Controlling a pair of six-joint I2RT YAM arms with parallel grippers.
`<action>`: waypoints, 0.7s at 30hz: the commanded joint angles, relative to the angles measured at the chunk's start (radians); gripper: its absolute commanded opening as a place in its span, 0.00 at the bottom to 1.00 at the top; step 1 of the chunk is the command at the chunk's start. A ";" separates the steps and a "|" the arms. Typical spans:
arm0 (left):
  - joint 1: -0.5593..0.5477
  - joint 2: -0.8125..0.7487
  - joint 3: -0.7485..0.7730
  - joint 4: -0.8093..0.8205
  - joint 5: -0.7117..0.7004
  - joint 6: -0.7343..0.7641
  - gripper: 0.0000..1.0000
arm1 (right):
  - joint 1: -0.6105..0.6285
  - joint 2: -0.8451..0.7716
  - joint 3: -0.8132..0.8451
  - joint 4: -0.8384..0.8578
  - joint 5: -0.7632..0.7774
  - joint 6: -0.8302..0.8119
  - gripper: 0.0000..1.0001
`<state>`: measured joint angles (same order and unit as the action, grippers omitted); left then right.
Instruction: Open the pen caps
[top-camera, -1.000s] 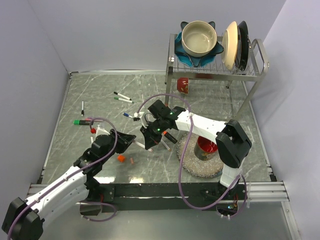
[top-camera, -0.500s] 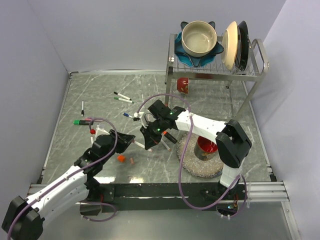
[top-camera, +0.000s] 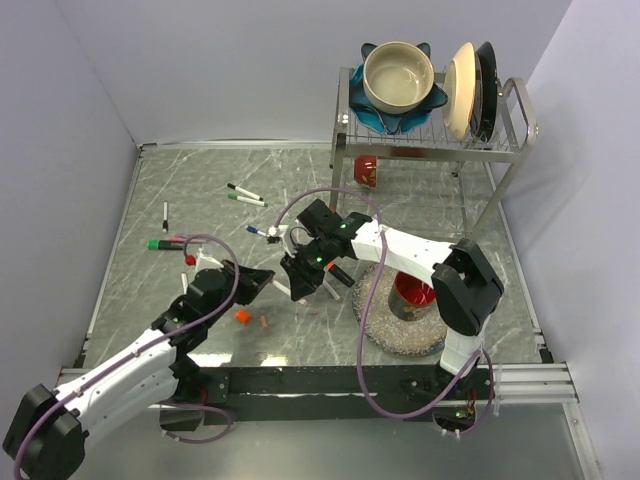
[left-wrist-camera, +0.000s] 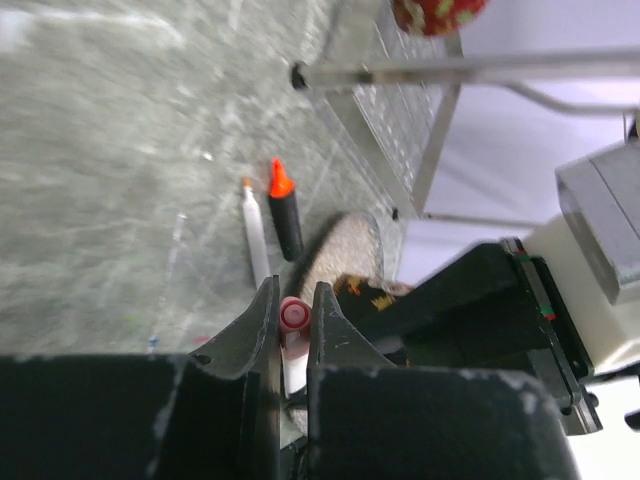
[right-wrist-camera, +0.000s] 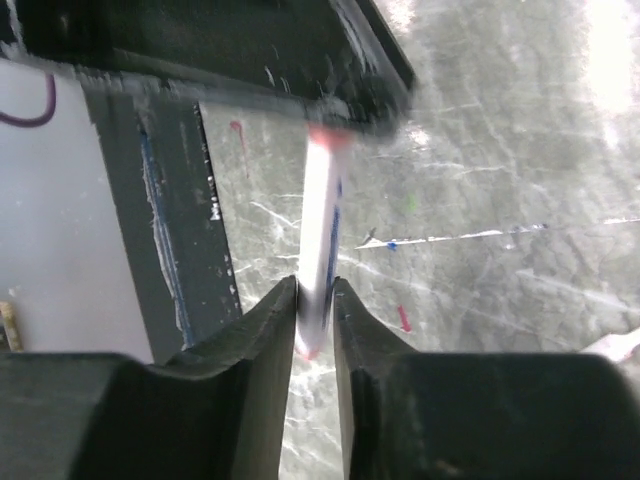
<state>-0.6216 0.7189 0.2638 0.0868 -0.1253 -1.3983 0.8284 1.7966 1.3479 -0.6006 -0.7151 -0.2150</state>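
While the left end effector (left-wrist-camera: 294, 292) pinches a red cap (left-wrist-camera: 293, 316) near the middle of the counter (top-camera: 200, 180), the right end effector (right-wrist-camera: 315, 287), facing it, seems to clasp the blurred white pen (right-wrist-camera: 322, 200). An orange cap (top-camera: 241, 316) lies loose toward the near edge.

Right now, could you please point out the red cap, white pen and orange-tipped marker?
red cap (left-wrist-camera: 293, 315): left wrist, round end.
white pen (right-wrist-camera: 321, 215): right wrist, mid-barrel.
orange-tipped marker (left-wrist-camera: 281, 182): left wrist, orange tip.

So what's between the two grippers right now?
A white marker spans the gap: the left gripper pinches its red cap, and its barrel runs through the right gripper. Clearest in the right wrist view.
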 joint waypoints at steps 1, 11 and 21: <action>-0.047 0.049 0.037 0.165 0.039 0.021 0.01 | 0.005 -0.037 0.008 -0.004 -0.087 -0.032 0.35; -0.087 0.039 0.086 0.031 -0.106 0.025 0.01 | 0.005 -0.039 0.003 0.007 -0.075 -0.006 0.00; 0.321 -0.079 0.308 -0.252 -0.246 0.156 0.01 | 0.026 -0.062 -0.009 0.010 -0.046 0.009 0.00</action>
<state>-0.4965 0.6254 0.4618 -0.1505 -0.2108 -1.2949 0.8474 1.7874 1.3815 -0.4034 -0.7460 -0.1951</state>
